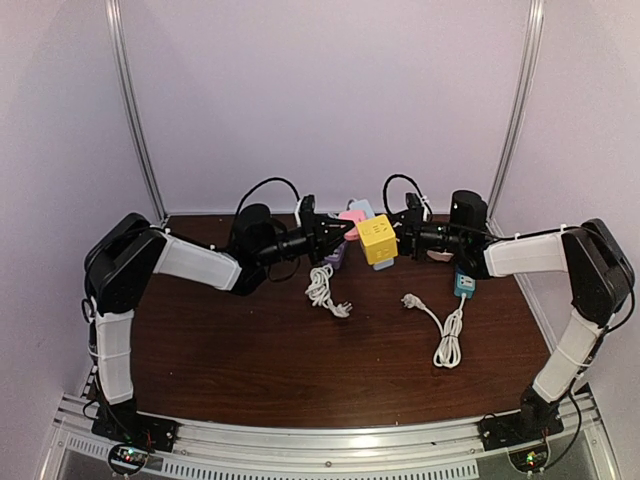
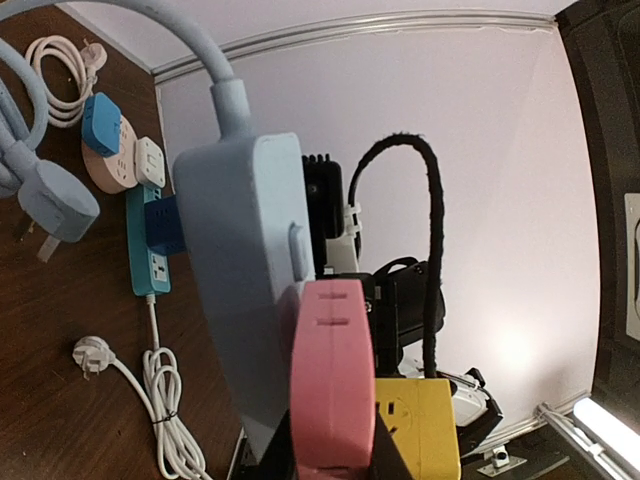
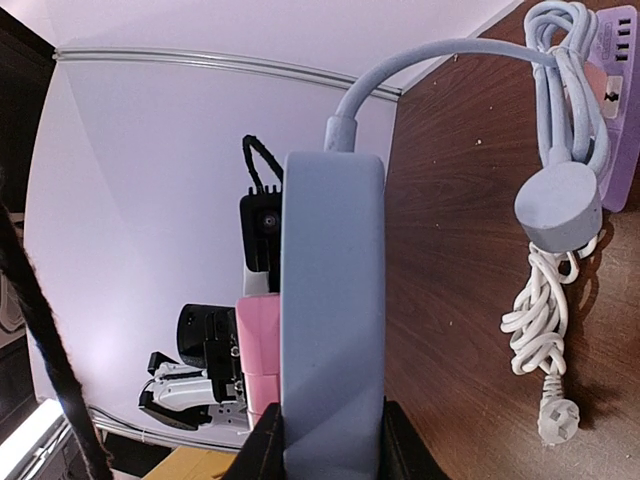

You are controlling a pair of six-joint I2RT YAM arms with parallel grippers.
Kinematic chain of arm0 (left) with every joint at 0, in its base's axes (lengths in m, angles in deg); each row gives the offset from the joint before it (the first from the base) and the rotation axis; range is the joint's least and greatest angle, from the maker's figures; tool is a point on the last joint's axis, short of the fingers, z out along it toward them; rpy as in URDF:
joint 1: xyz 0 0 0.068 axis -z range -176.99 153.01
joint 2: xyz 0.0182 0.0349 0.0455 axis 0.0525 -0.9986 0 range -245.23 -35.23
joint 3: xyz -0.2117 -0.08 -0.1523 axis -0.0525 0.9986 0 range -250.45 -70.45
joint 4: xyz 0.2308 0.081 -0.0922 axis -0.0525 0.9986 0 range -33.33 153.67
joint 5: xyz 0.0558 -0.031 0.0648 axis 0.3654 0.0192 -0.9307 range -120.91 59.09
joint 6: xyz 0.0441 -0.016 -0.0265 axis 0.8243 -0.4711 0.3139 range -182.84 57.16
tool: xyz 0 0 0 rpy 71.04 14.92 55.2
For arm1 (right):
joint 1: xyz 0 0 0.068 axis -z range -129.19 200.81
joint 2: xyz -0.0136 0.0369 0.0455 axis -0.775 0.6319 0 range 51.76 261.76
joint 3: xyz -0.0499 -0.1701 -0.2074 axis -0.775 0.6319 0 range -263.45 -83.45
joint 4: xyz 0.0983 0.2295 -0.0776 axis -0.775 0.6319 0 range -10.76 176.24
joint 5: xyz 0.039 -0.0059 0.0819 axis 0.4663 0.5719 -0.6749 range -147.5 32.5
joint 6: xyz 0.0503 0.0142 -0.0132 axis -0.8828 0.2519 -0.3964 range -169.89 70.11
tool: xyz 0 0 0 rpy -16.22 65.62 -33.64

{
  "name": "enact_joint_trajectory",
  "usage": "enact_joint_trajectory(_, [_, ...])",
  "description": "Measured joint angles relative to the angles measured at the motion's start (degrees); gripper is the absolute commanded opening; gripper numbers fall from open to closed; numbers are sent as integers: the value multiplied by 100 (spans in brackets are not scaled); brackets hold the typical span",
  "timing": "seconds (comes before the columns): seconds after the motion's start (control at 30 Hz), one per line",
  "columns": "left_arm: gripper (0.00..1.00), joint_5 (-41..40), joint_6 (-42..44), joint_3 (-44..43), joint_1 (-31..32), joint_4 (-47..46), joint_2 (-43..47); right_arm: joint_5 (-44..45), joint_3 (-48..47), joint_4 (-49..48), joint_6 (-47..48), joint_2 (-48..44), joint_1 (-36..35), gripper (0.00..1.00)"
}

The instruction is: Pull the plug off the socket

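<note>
A pink plug (image 2: 330,370) sits pushed into the side of a light blue power strip, the socket (image 2: 240,280). My left gripper (image 2: 330,440) is shut on the pink plug, with a black finger on each side of it. My right gripper (image 3: 332,440) is shut on the socket (image 3: 332,300) from the opposite end, and the pink plug (image 3: 258,345) shows on the socket's left face. From above, the left gripper (image 1: 338,232) and the right gripper (image 1: 400,238) face each other at the back middle of the table, with the plug (image 1: 351,216) and socket (image 1: 362,207) between them.
A yellow socket cube (image 1: 378,240) is plugged into the held socket, just in front of the grippers. A purple strip (image 1: 335,258) and a coiled white cable (image 1: 322,288) lie under the left gripper. A teal strip (image 1: 465,283) and another white cable (image 1: 445,335) lie to the right. The socket's own cord and round plug (image 3: 560,205) hang in the air.
</note>
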Motion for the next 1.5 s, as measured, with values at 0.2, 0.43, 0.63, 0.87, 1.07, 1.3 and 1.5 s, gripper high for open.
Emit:
enact_joint_trajectory(0.2, [0, 59, -76, 9, 0, -105, -74, 66, 17, 243, 330, -57, 0, 0])
enact_joint_trajectory(0.43, [0, 74, -192, 42, 17, -581, -195, 212, 17, 649, 809, -267, -11, 0])
enact_joint_trajectory(0.63, [0, 79, -315, 42, 24, -925, -232, 280, 17, 645, 1008, -358, -31, 0])
enact_joint_trajectory(0.87, [0, 175, -378, -72, 44, -1869, -275, 348, 98, 662, 1060, -380, -46, 0])
enact_joint_trajectory(1.07, [0, 330, -341, -310, 76, -2907, -61, 437, 282, 997, 892, -243, -2, 0])
enact_joint_trajectory(1.3, [0, 280, -219, 671, -203, -2632, 232, 1106, -61, 2396, 1827, -273, -4, 0])
enact_joint_trajectory(1.5, [0, 302, 1049, 1690, -1139, 181, 1099, 2535, -483, 4140, 3198, -579, -13, 0])
